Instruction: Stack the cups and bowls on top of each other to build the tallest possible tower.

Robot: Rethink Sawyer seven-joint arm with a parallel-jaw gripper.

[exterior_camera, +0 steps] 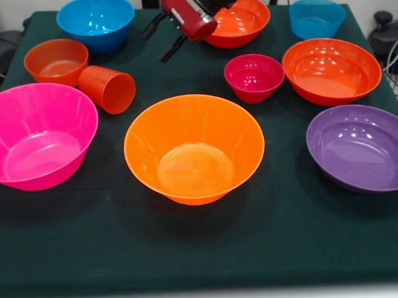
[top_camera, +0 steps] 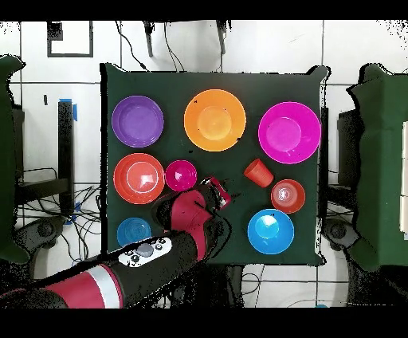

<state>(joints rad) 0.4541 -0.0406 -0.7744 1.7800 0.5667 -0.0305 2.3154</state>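
From the front, the arm [exterior_camera: 200,8] is cut off by the top edge and covers the near-left rim of the far orange-red bowl [exterior_camera: 243,20]. From overhead that bowl is wholly hidden beneath the arm. The large pink bowl [exterior_camera: 38,135] runs off the front picture's left edge, and the counter [exterior_camera: 202,247] is cropped at both sides.

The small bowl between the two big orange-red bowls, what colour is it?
The small bowl is magenta, a deep pink-red. The front view shows it best.

Orange-red cup [exterior_camera: 108,89] (tipped over) beside bowls
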